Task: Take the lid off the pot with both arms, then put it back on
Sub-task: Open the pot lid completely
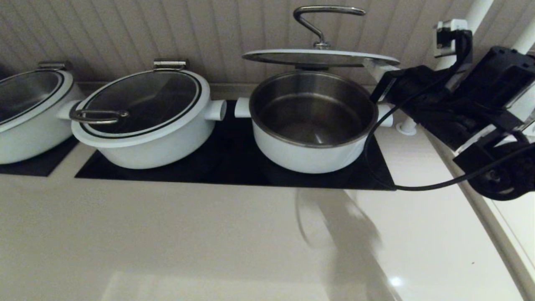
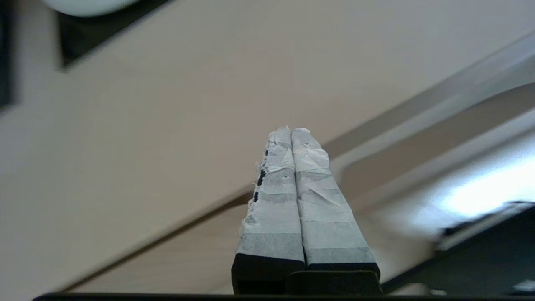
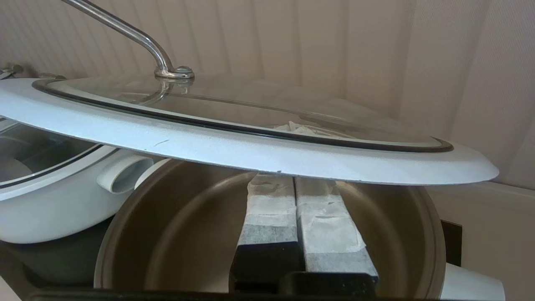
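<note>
The pot (image 1: pixel 311 154) is white with a steel inner bowl and stands open on the black cooktop, right of centre. The lid (image 1: pixel 319 57), glass with a white rim and a tall bent steel handle (image 1: pixel 317 21), is tilted up at the back of the pot, its front edge raised. My right gripper (image 1: pixel 374 67) reaches under the lid's right edge. In the right wrist view the lid (image 3: pixel 250 150) rests on top of its fingers (image 3: pixel 271 209), which are pressed together; their tips show through the glass beyond the rim, above the pot's bowl (image 3: pixel 175 234). My left gripper (image 2: pixel 291 130) is shut and empty over the counter, out of the head view.
A like white pot with its lid on (image 1: pixel 142 113) stands close to the left, its stub handle nearly touching the open pot's. A third pot (image 1: pixel 25 108) is at the far left. The ribbed wall is right behind. A white pipe (image 1: pixel 407 125) stands at the right. Beige counter (image 1: pixel 209 242) lies in front.
</note>
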